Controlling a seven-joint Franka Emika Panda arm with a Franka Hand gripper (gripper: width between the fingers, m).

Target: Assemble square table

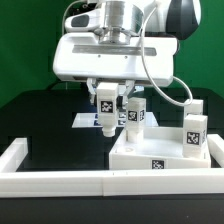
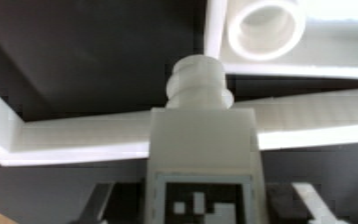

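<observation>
Gripper: the gripper [image 1: 107,112] is pinching 1 leg [image 1: 106,104] and holding it upright above the black table [image 1: 45,125], just off the slab's near left corner; in the wrist view the leg [image 2: 202,145] is sitting between the jaws with its rounded peg pointing outward.

Slab: the slab [image 1: 160,155] is lying flat at the exterior view's lower right, pushed against the white rim [image 1: 60,180]; 1 corner hole [image 2: 265,28] is showing open in the wrist view, off to 1 side of the peg.

Other legs: 2 legs [image 1: 136,112] are standing on the slab's far corners, and 1 leg [image 1: 193,128] is standing at its near right; whether any is screwed in cannot be told.

Progress: judging by this, the work is looking nearly done, with 1 leg in hand and not yet seated, and likely 1 insertion remaining.

Edges and room: the rim is fencing the front and left, the marker board [image 1: 82,120] is lying behind the gripper, and the open black surface to the exterior view's left is offering the freest path.
</observation>
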